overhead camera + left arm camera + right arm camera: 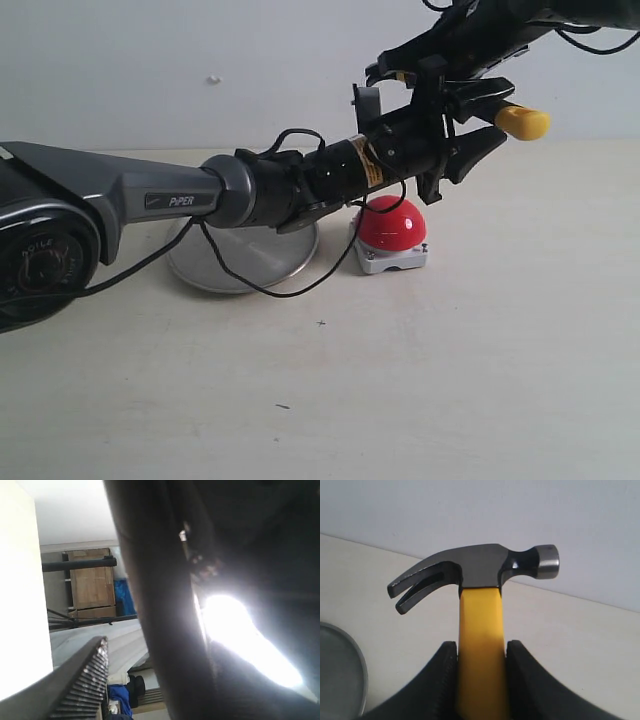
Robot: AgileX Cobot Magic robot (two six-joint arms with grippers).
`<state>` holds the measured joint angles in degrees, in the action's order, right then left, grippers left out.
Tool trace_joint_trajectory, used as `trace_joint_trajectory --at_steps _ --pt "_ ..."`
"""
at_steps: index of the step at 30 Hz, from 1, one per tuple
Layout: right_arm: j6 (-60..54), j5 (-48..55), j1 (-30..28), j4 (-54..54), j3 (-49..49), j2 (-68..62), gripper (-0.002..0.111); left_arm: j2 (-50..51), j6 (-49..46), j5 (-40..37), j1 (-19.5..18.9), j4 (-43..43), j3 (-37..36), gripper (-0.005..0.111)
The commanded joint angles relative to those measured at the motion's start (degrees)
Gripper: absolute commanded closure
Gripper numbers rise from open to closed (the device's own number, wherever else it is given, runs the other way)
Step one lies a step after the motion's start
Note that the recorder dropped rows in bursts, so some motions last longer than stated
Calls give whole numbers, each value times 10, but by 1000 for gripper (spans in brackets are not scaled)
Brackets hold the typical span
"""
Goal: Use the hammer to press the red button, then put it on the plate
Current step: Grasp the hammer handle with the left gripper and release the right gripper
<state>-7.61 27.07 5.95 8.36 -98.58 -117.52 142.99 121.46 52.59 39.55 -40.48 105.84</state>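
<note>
My right gripper (481, 652) is shut on the hammer's (479, 630) yellow handle just below the dark steel head (475, 565), which stands clear above the table. In the exterior view only the hammer's yellow rounded end (522, 122) shows, high at the right. My left gripper (505, 112) reaches across and is open, with one finger above and one below that end. The left wrist view shows a ribbed finger (85, 680) apart from a dark blurred shaft. The red button (392, 225) sits on its grey base below both grippers. The silver plate (240, 265) lies left of it, partly behind the left arm.
The left arm (180, 200) stretches low across the table over the plate, with a black cable (270, 290) hanging from it. The right arm (470, 40) comes in from the top right. A white wall stands behind the table. The plate's rim (360, 670) shows in the right wrist view.
</note>
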Motion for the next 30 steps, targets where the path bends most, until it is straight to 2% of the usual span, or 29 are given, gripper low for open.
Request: trace_joint_trajectory --at_steps 1,7,16,27,30 --pt "3 -38 1 -13 -5 19 108 -2 3 2 4 18 5 48" --pt "3 -33 1 -16 -5 33 108 -2 3 -9 4 51 5 48" --pt "3 -17 1 -23 -5 37 108 -3 3 7 4 54 6 49" --pt "3 -21 1 -23 -5 37 108 -3 3 17 5 52 41 49" --pt "3 -21 1 -23 -5 37 108 -3 3 13 5 52 41 55"
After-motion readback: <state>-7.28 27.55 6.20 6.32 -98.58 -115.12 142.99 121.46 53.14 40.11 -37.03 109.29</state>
